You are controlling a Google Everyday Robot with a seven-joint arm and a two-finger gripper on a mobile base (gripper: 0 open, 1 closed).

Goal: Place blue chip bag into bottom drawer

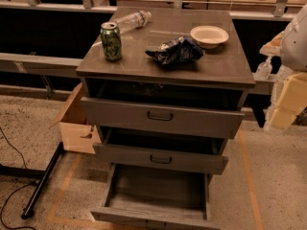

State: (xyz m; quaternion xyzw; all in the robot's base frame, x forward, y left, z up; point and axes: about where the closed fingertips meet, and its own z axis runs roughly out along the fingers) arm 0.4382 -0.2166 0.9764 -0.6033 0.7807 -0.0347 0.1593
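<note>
The blue chip bag [175, 51] lies crumpled on top of the grey cabinet [220, 66], near the middle. The bottom drawer [158, 183] is pulled far out and its grey floor is bare. My gripper [284, 107] hangs at the right edge of the camera view, beside the cabinet and well above the height of its top. It is well to the right of the bag and does not touch it. Nothing shows in the gripper.
A green can [111, 41] stands at the top's left, a clear bottle [130, 20] lies behind it, and a white bowl [209, 35] sits by the bag. The two upper drawers [160, 116] are partly open. A cardboard box [76, 123] and a black stand leg [43, 181] are on the left.
</note>
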